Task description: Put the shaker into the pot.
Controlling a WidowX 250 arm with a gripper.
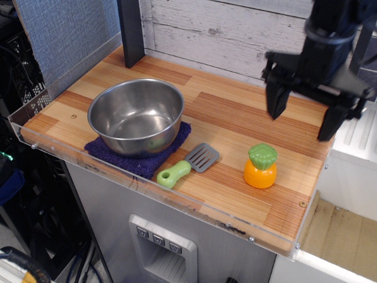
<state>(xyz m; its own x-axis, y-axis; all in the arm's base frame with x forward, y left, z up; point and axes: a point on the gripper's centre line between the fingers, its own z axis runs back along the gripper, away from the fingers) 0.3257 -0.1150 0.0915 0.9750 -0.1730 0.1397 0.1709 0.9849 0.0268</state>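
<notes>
The shaker [261, 166], orange body with a knobbly green cap, stands upright on the wooden counter at the front right. The pot [136, 115], a wide shiny steel bowl, sits empty on a dark purple cloth [139, 155] at the left. My black gripper [300, 119] hangs open and empty above the right rear of the counter, above and behind the shaker and a little to its right. Its two fingers point down, spread wide, and touch nothing.
A grey spatula with a green handle [187, 165] lies between the pot and the shaker. A dark post [131, 30] stands at the back left and another [351, 76] at the right. A clear guard [147, 187] rims the counter's front edge.
</notes>
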